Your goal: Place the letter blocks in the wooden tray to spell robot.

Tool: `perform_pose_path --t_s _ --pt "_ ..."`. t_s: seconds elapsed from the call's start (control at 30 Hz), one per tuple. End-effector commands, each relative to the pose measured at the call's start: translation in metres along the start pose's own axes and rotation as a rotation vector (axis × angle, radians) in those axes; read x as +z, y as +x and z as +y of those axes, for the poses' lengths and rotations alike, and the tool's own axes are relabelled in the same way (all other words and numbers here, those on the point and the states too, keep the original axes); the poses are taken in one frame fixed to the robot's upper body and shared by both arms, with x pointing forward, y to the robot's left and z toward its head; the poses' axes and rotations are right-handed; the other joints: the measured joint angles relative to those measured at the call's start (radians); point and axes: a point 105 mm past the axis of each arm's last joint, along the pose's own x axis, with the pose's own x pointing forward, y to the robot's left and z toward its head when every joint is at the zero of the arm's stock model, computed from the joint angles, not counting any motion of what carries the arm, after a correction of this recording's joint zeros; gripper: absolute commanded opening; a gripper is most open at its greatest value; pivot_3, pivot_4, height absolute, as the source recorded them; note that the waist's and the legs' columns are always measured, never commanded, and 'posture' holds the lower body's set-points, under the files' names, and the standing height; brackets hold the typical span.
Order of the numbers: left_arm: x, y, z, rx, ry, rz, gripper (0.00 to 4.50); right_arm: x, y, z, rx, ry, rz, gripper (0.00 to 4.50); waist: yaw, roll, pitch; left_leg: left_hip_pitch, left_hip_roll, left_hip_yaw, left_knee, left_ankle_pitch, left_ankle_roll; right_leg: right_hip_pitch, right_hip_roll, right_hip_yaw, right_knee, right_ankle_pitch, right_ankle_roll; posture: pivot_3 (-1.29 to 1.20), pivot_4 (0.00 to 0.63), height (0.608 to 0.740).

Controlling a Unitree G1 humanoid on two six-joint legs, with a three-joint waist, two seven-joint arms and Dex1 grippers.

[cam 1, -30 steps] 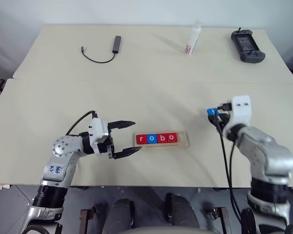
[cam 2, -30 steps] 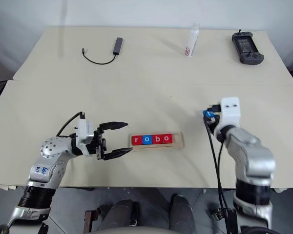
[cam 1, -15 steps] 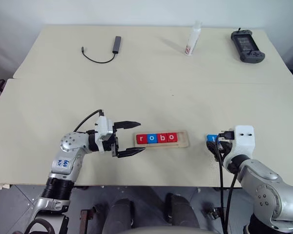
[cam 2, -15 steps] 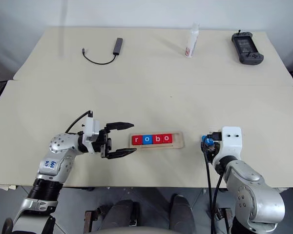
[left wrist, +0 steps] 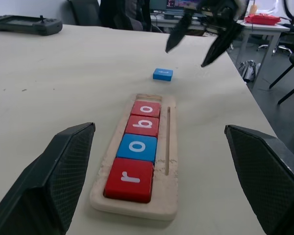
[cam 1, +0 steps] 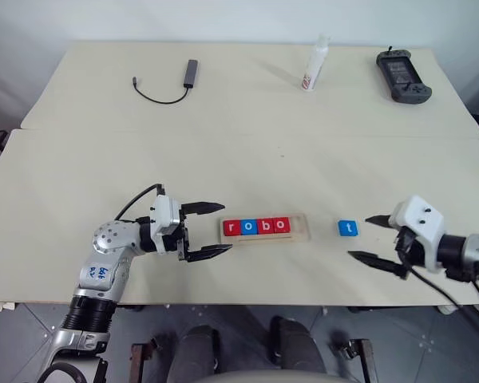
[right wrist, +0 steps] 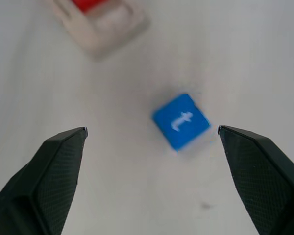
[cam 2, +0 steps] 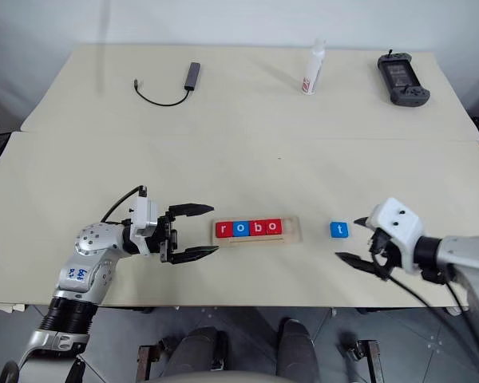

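Note:
The wooden tray (cam 1: 302,230) lies near the table's front edge, and in it four letter blocks (cam 1: 256,227) read r, o, b, o. A blue t block (cam 1: 348,228) lies flat on the table just right of the tray, touching nothing. My right gripper (cam 1: 359,238) hovers open just right of and nearer than the t block, fingers spread wide and pointing toward it. In the right wrist view the t block (right wrist: 181,121) sits between the spread fingers. My left gripper (cam 1: 223,227) stands open at the tray's left end, holding nothing.
At the far side of the table lie a dark USB adapter with its cable (cam 1: 191,72), a white bottle (cam 1: 314,64) and a black handheld controller (cam 1: 403,75). A seam (cam 1: 239,134) runs across between the two table tops.
The right gripper set the t block down right of the tray, opened wide and drew back to the right. The left gripper stayed put.

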Motion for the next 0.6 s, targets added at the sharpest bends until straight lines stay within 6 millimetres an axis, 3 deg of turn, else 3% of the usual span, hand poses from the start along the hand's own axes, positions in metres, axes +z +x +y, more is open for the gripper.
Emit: perform_pose_path --t_s 0.03,0.17,0.33,0.43,0.6 --pt "0.007 -0.002 -0.002 0.004 0.045 -0.012 4.50 -0.004 0.003 -0.011 0.085 -0.086 -0.014 4.47 0.000 0.000 0.000 0.000 0.000 0.000 0.000 0.000 0.000 0.000 0.000 0.000 0.000 0.000 0.000 0.00 0.150 0.740" --pt "0.009 -0.002 -0.006 0.002 0.049 -0.012 4.50 -0.011 0.012 -0.030 0.122 -0.109 0.014 4.47 0.001 0.000 0.000 -0.001 0.000 0.000 0.001 0.000 0.000 0.000 0.000 -0.001 0.000 0.000 0.000 0.00 0.150 0.740" --pt "0.011 -0.005 -0.008 0.022 0.058 -0.005 4.50 -0.015 0.028 -0.036 0.182 -0.102 0.032 4.47 0.003 0.000 0.000 -0.001 0.000 -0.001 0.001 0.000 -0.001 0.000 0.000 -0.002 -0.001 0.000 0.000 0.00 0.150 0.740" --pt "0.012 -0.007 -0.009 0.033 0.057 -0.002 4.50 -0.017 0.030 -0.034 0.224 -0.087 0.041 3.85 0.002 0.000 0.000 -0.001 0.000 -0.001 0.001 0.000 -0.001 0.000 0.000 -0.003 -0.001 0.000 0.000 0.00 0.150 0.740" --pt "0.014 -0.009 -0.010 0.042 0.058 0.005 4.50 -0.015 0.035 -0.033 0.247 -0.093 0.032 2.17 0.003 0.000 0.000 -0.001 0.001 -0.002 0.001 0.001 -0.001 0.001 0.000 -0.004 -0.001 0.000 0.000 0.00 0.150 0.740"
